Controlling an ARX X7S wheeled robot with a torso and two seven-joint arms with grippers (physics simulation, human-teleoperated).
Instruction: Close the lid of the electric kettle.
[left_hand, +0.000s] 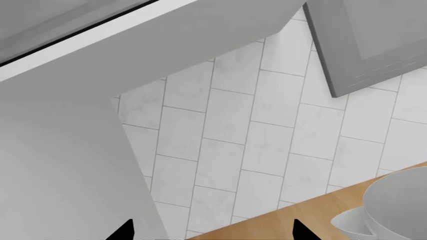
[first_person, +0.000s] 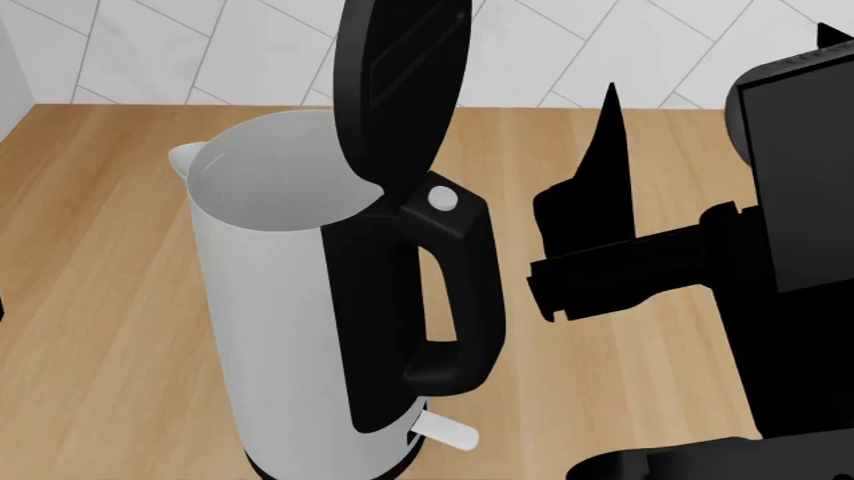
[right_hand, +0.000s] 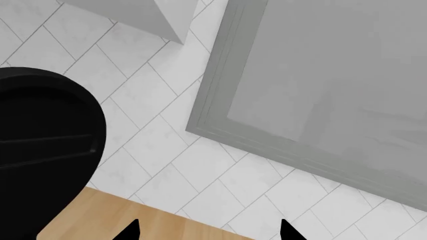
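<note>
The white electric kettle (first_person: 287, 330) stands on the wooden counter (first_person: 107, 300), with its black handle (first_person: 461, 300) facing my right arm. Its round black lid (first_person: 400, 80) stands open, nearly upright above the hinge. My right gripper (first_person: 610, 120) is open and empty, to the right of the lid and apart from it, fingers pointing up. In the right wrist view the lid (right_hand: 47, 150) fills one side, and the open gripper (right_hand: 208, 232) holds nothing. My left gripper (left_hand: 212, 234) is open and empty; the kettle's rim and spout (left_hand: 400, 210) show beside it.
A white tiled wall (first_person: 627, 50) backs the counter. A grey framed cabinet door (right_hand: 333, 85) hangs above, also in the left wrist view (left_hand: 373, 40). A large black box-like shape (first_person: 801, 200) stands at the right edge of the head view.
</note>
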